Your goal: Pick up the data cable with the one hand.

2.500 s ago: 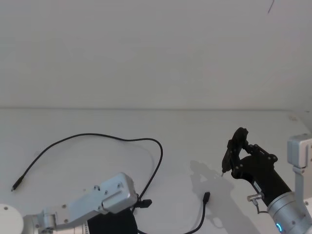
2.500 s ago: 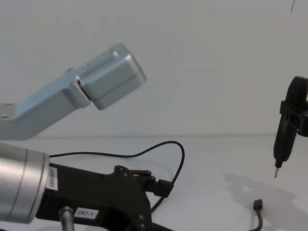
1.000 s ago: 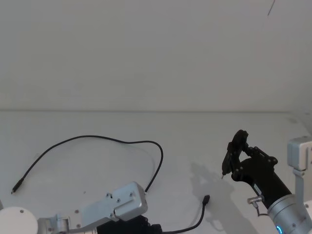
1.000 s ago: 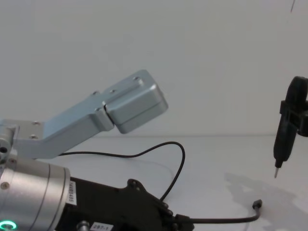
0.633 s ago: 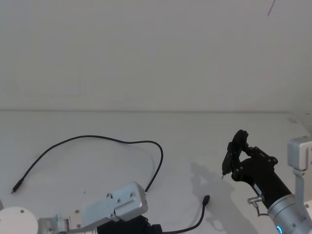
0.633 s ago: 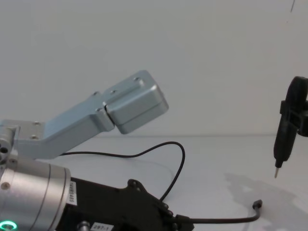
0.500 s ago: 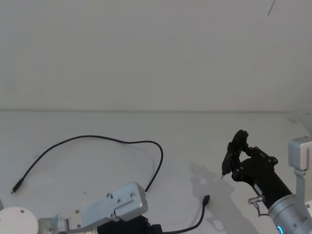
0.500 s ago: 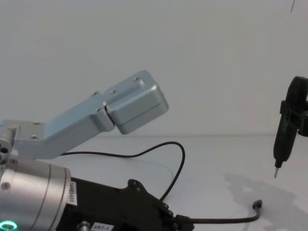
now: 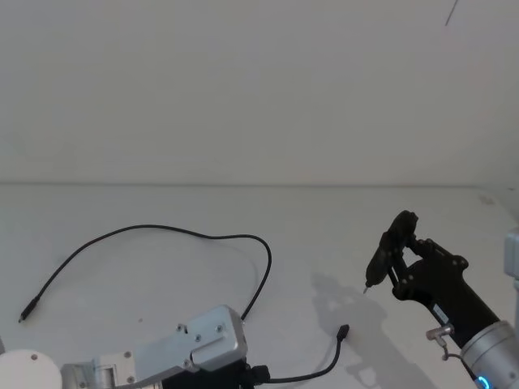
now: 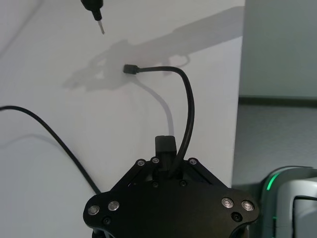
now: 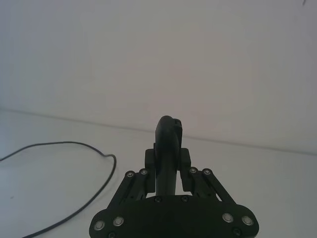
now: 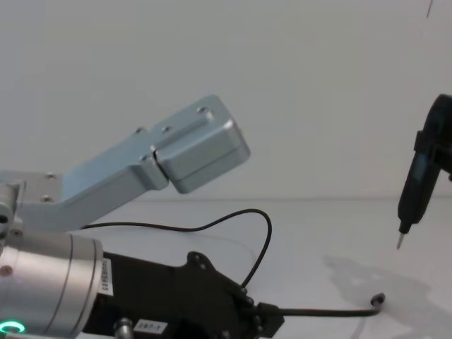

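Note:
The data cable [image 9: 162, 228] is a thin black cord looping across the white table, its far end at the left. My left gripper [image 9: 253, 374], the one hand, is low at the table's near edge, shut on the cable a short way behind its plug [image 9: 343, 331]. In the left wrist view the fingers [image 10: 166, 145] pinch the cable [image 10: 188, 99], which arches on to the plug [image 10: 130, 69]. The chest view shows the left gripper [image 12: 268, 316] with the cable [image 12: 325, 311] running out level to the right. My right gripper [image 9: 399, 261] is shut on a pen-shaped screwdriver [image 12: 413, 194] above the table's right side.
The table's near edge [image 10: 242, 74] runs close beside the held cable, with grey floor beyond. My left arm's silver link [image 12: 176, 152] stands over the table's left in the chest view. The screwdriver's tip [image 10: 100, 26] hangs just beyond the plug.
The left gripper went from open to shut at the near edge, now gripping the cable. Lately the plug end lifted straighter, and the right gripper with the screwdriver rose a little.

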Controlling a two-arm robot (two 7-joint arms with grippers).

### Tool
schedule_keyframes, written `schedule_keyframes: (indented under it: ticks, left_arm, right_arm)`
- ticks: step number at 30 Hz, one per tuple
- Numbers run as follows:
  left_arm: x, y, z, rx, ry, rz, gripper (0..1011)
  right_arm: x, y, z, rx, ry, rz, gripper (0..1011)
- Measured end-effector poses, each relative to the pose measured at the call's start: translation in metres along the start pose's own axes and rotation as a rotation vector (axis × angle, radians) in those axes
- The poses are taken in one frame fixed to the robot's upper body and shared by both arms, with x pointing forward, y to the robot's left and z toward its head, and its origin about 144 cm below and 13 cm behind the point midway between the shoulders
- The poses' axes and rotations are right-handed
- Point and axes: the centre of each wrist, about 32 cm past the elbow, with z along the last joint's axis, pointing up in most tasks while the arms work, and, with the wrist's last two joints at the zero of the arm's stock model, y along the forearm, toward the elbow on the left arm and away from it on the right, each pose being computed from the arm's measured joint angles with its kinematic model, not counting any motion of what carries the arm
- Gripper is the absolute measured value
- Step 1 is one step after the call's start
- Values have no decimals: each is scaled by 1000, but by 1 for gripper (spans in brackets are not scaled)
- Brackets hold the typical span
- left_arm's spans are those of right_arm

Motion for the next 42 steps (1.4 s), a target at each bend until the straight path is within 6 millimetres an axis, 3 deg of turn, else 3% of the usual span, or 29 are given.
schedule_keyframes:
  ticks: [24, 42]
  left_arm:
    - [-22, 5, 9, -158, -239, 166, 0]
    - [-39, 13, 1, -246, -360, 305, 0]
  right_arm:
    - [11, -7, 8, 31, 7, 85, 279]
    - [12, -6, 7, 16, 9, 84, 279]
